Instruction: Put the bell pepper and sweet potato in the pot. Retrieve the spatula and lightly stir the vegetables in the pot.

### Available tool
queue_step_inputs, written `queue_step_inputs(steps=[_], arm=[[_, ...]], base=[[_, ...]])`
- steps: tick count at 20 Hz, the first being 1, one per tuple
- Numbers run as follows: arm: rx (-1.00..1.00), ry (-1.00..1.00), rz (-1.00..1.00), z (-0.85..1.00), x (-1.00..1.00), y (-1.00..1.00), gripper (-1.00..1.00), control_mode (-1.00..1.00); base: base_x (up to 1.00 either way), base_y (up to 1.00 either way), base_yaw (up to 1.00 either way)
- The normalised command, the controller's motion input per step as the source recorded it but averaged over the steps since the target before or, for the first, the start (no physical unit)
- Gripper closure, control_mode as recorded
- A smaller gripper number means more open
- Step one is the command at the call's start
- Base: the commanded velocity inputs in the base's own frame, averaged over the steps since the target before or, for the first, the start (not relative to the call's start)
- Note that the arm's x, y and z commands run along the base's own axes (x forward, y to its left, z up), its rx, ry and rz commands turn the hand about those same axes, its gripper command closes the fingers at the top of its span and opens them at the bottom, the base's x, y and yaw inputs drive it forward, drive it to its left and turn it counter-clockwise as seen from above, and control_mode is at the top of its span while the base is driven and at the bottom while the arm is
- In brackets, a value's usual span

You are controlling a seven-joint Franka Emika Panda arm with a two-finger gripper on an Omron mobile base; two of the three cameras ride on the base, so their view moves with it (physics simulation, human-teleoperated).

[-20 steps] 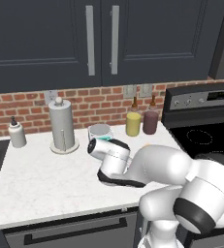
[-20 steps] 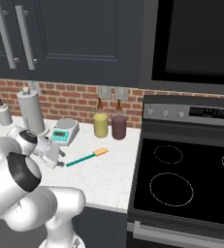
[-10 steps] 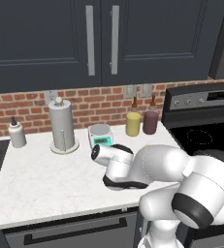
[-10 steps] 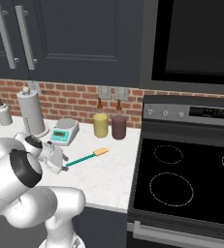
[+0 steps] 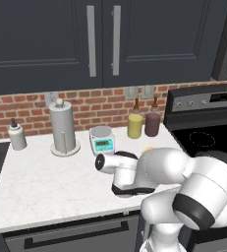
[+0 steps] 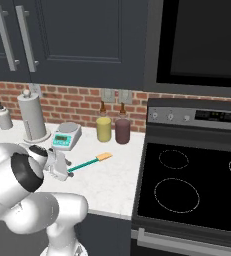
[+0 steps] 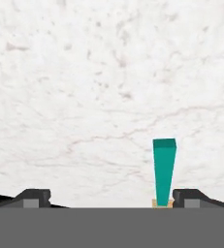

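Observation:
The spatula lies on the white counter, its teal handle pointing at my arm and its tan head toward the canisters. My gripper hangs over the handle's near end, fingers slanting toward the stove. In the hand view the gripper is open, and the teal handle sits between the fingers, close beside the right fingertip. Nothing is held. In the left base view my arm covers most of the spatula. The pot, the bell pepper and the sweet potato are out of view.
At the back of the counter stand a paper towel holder, a kitchen scale, a yellow canister and a maroon canister. A soap dispenser is far left. The black stove adjoins on the right.
The hand has sunk a little toward the counter and the spatula handle. The jaws have stayed open, and the spatula has not moved.

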Motion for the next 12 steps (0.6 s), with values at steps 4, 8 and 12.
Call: queue_step_inputs(steps=[4, 8, 12], arm=[[0.00, 0.00, 0.05, -0.23, 0.14, 0.00, -1.00, -1.00], [0.00, 0.00, 0.01, -0.16, 0.21, 0.00, -1.00, -1.00], [0.00, 0.00, 0.02, -0.15, 0.13, 0.00, -1.00, -1.00]], base=[[0.00, 0.00, 0.00], [0.00, 0.00, 0.00], [0.00, 0.00, 0.00]])
